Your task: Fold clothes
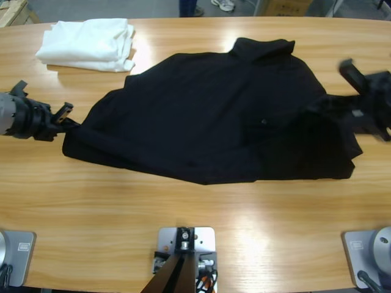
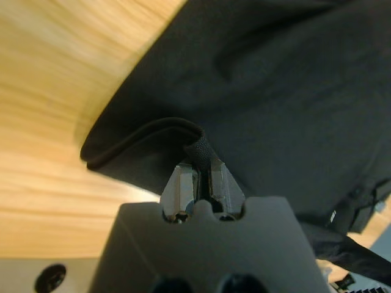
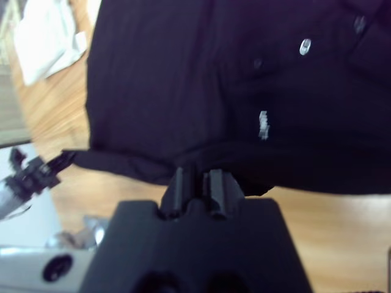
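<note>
The black short-sleeved polo shirt (image 1: 208, 116) is pinched at opposite ends by the left pincer (image 1: 66, 119) and right pincer (image 1: 342, 110), apparently to stretch it flat across the wooden table (image 1: 183, 226) for folding.

Setting: robot test lab.
Two arms work at a long wooden desk (image 1: 183, 213) fitted with grey mounting plates. Beyond its far edge lie a grey floor (image 1: 110, 7), a cardboard box (image 1: 282, 7) and a standing person's shoes (image 1: 223, 5).
</note>
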`<move>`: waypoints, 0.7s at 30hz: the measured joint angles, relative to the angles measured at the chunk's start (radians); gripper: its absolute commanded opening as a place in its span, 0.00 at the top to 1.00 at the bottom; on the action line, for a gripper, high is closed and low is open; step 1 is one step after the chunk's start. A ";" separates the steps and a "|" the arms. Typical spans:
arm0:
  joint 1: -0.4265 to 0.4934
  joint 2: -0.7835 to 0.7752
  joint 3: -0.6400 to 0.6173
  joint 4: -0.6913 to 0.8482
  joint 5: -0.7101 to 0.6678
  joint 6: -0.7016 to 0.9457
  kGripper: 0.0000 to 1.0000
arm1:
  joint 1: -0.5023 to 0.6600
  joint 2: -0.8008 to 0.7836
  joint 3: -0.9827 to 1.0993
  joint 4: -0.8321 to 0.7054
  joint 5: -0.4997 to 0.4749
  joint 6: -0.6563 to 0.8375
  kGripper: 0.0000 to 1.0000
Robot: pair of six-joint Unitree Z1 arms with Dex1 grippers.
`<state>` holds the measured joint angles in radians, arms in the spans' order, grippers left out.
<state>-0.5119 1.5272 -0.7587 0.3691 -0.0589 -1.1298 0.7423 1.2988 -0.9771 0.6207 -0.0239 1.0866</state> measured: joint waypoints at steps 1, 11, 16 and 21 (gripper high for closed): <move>0.007 0.015 -0.003 -0.006 0.000 0.000 1.00 | -0.036 0.030 -0.012 -0.008 0.008 -0.035 1.00; 0.077 0.112 -0.075 -0.036 -0.009 0.017 1.00 | -0.272 0.258 -0.129 -0.041 0.046 -0.280 1.00; 0.077 0.150 -0.096 -0.040 -0.027 0.023 1.00 | -0.291 0.309 -0.147 -0.055 0.046 -0.326 1.00; 0.077 0.160 -0.096 -0.040 -0.027 0.024 1.00 | -0.295 0.341 -0.148 -0.060 0.046 -0.350 1.00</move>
<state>-0.4354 1.6872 -0.8545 0.3293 -0.0856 -1.1060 0.4474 1.6394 -1.1251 0.5605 0.0224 0.7366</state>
